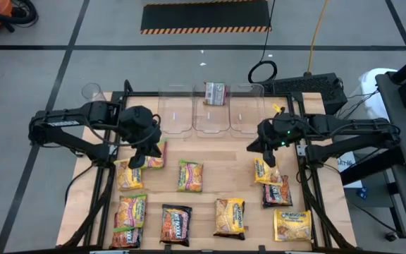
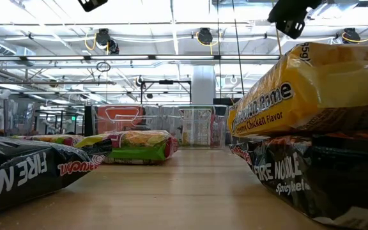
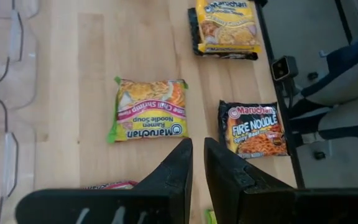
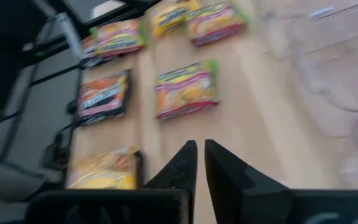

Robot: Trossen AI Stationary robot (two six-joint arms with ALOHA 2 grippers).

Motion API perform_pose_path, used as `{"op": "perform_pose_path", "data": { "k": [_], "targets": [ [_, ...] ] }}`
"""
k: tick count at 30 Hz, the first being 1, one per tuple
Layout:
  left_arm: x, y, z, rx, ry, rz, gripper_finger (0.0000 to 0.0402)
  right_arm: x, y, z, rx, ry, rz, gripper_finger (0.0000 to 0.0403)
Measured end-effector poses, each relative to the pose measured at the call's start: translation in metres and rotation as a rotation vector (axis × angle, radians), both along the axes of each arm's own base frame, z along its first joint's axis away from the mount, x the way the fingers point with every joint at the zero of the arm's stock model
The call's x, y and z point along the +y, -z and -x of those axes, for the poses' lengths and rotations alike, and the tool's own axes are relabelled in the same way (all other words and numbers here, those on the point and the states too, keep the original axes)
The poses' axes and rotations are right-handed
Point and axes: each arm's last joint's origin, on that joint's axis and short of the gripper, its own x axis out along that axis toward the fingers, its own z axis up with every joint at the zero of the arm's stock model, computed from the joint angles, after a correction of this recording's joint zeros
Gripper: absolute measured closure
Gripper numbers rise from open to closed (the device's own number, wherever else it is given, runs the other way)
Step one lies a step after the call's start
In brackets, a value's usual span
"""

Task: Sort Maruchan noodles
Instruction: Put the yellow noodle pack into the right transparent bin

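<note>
Overhead, both tools empty above scattered Maruchan noodles on table.

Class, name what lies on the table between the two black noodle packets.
High view: one yellow packet lies between the left black packet and right black packet.

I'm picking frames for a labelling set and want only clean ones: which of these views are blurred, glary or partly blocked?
Right wrist view: motion-smeared, the green-edged packet and clear bins soft. Left wrist view: sharp, print on the black packet readable. Low view: bright ceiling lights glare, and a close yellow packet blocks the right side. High view: evenly lit, the table clear of blur.
</note>
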Motion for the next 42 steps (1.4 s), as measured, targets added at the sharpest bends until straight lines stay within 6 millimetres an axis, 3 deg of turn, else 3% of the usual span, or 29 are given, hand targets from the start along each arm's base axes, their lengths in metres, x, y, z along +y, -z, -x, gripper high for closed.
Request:
{"op": "perform_pose_path", "data": {
  "k": [8, 19, 32, 42],
  "targets": [
    [-0.002, 0.000, 0.000, 0.000, 0.006, 0.002, 0.0355, 0.021, 0.014, -0.013, 0.129, -0.142, -0.194, 0.0335],
    [-0.002, 0.000, -0.001, -0.003, 0.006, 0.001, 0.0355, 0.052, 0.052, -0.045, 0.357, -0.256, -0.332, 0.0332],
    [-0.002, 0.000, -0.001, -0.005, 0.006, 0.001, 0.0355, 0.074, 0.088, -0.081, 0.406, -0.352, -0.380, 0.0332],
    [-0.002, 0.000, -0.001, 0.000, -0.006, 0.010, 0.0355, 0.078, 0.115, -0.092, 0.492, -0.354, -0.355, 0.0332]
  ]
}}
